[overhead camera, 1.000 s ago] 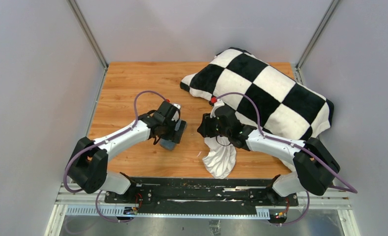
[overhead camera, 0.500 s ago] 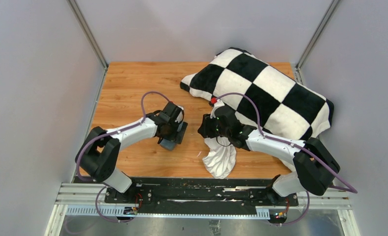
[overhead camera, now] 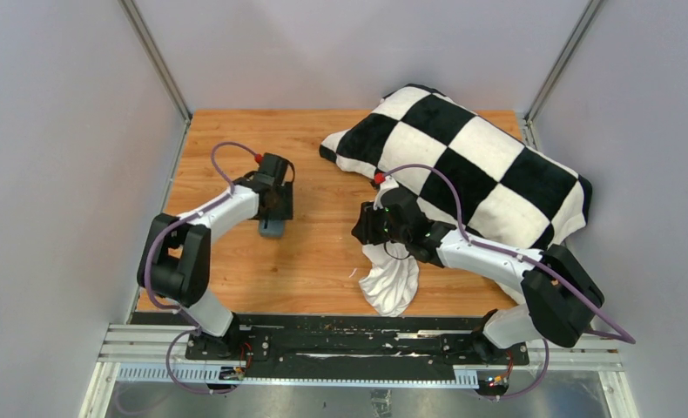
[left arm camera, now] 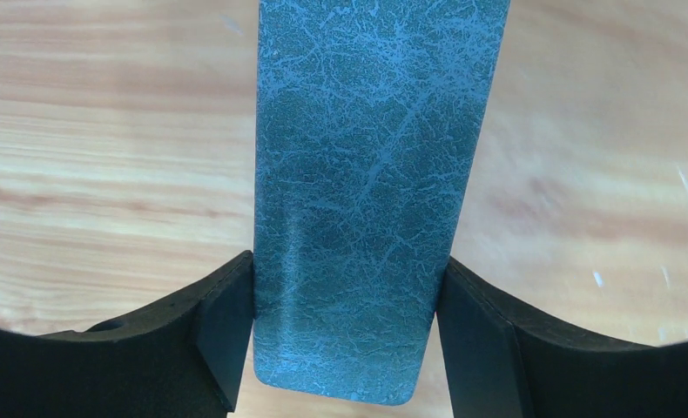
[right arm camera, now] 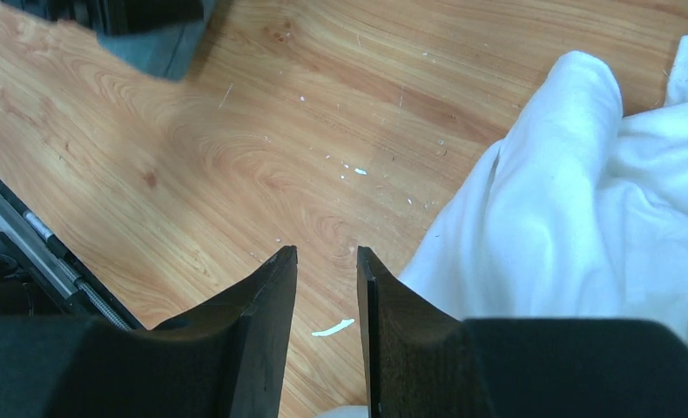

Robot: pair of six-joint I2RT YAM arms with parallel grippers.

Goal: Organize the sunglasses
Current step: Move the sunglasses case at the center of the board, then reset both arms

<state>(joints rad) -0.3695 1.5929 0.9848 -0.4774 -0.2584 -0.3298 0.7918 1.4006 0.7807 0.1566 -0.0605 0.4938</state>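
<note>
The sunglasses are out of view in every frame. A grey-blue hard case (overhead camera: 272, 230) lies closed on the wooden table at the left. In the left wrist view the case (left arm camera: 367, 165) fills the middle, lengthwise. My left gripper (overhead camera: 273, 218) (left arm camera: 345, 335) is shut on its near end, a black pad pressed on each long side. My right gripper (overhead camera: 365, 230) hovers at mid-table beside a white cloth. Its jaws (right arm camera: 327, 254) stand a narrow gap apart with only bare wood between them.
The crumpled white cloth (overhead camera: 391, 280) (right arm camera: 584, 209) lies under and just right of my right gripper. A large black-and-white checkered cushion (overhead camera: 471, 161) fills the back right of the table. Grey walls close in the table's (overhead camera: 227, 139) left, back and right.
My left arm has swung left and towards the back with the case, and its jaws have closed onto the case's sides. The right arm has stayed put.
</note>
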